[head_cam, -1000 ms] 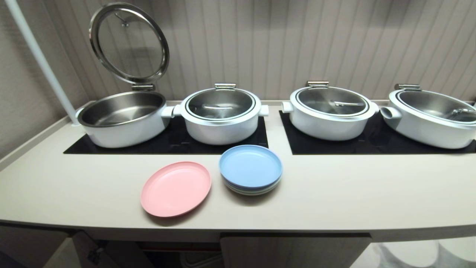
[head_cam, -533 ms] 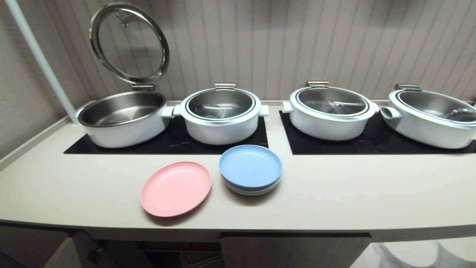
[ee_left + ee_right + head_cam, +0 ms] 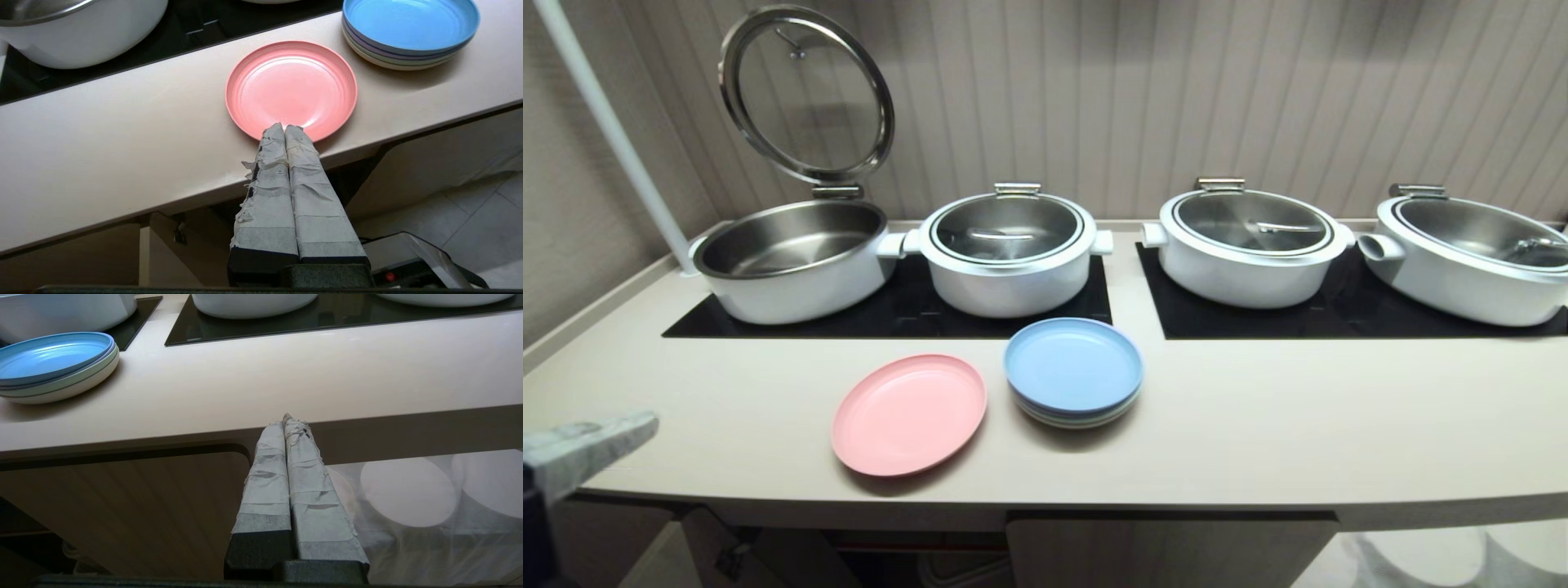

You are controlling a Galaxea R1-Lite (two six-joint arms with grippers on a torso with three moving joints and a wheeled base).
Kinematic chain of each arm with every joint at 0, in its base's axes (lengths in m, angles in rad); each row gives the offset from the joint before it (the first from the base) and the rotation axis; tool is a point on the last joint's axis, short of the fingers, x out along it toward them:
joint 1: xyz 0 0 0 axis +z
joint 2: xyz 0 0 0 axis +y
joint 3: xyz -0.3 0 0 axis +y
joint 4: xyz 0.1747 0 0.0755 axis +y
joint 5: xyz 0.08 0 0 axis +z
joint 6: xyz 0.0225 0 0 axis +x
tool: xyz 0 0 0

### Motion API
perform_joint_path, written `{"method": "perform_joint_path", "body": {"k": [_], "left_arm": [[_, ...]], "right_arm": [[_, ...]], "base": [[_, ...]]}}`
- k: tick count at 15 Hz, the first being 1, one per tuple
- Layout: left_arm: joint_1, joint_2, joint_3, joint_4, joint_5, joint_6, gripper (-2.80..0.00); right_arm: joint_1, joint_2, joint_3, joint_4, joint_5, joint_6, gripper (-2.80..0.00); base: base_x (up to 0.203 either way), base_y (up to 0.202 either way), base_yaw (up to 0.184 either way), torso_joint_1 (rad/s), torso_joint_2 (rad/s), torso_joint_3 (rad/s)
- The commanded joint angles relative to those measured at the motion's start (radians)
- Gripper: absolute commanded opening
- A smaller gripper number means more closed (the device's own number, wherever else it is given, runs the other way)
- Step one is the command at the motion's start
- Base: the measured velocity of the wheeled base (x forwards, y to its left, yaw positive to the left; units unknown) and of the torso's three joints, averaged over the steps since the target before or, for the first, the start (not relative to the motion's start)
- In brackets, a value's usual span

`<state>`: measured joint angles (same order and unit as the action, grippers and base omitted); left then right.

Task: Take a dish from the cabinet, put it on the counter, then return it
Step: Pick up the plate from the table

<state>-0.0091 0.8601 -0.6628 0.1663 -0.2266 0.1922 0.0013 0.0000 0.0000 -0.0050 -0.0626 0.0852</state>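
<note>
The dish (image 3: pixel 291 87) lies flat on the counter (image 3: pixel 122 134), close to its front edge, straight ahead of the left gripper (image 3: pixel 284 127), whose taped fingers are pressed together and hold nothing. Just beyond the dish, to the gripper's far right, sits the stack of plates (image 3: pixel 410 30). The right gripper (image 3: pixel 291 418) hangs low under the counter edge, fingers also together, before the cabinet (image 3: pixel 122 506). The risk: going in with fingers together would shove the light dish toward the stack rather than catch its low rim.
</note>
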Motion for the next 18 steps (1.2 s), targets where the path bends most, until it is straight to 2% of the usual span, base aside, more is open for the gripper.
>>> {"method": "perform_joint_path", "body": {"k": [1,3,5,8,11,18], "left_arm": [[-0.007,0.251,-0.144,0.024,0.000,0.000,-2.80],[-0.014,0.376,-0.338,0.157,0.003,-0.003,-2.80],[-0.027,0.531,-0.546,0.357,0.005,-0.030,-2.80],[-0.059,0.747,-0.732,0.544,0.045,-0.144,-2.80],[-0.074,0.908,-0.799,0.601,0.136,-0.203,-2.80],[-0.078,1.084,-0.841,0.616,0.170,-0.238,-2.80]], "right_arm": [[0.000,0.000,0.000,-0.001,0.000,0.001,-2.80],[0.000,0.000,0.000,-0.001,0.000,0.001,-2.80],[0.000,0.000,0.000,-0.001,0.000,0.001,-2.80],[0.000,0.000,0.000,-0.001,0.000,0.001,-2.80],[0.000,0.000,0.000,0.000,0.000,0.001,-2.80],[0.000,0.000,0.000,-0.001,0.000,0.001,-2.80]], "base": [[0.000,0.000,0.000,0.000,0.00,0.000],[0.000,0.000,0.000,0.000,0.00,0.000],[0.000,0.000,0.000,0.000,0.00,0.000],[0.000,0.000,0.000,0.000,0.00,0.000],[0.000,0.000,0.000,0.000,0.00,0.000],[0.000,0.000,0.000,0.000,0.00,0.000]]}}
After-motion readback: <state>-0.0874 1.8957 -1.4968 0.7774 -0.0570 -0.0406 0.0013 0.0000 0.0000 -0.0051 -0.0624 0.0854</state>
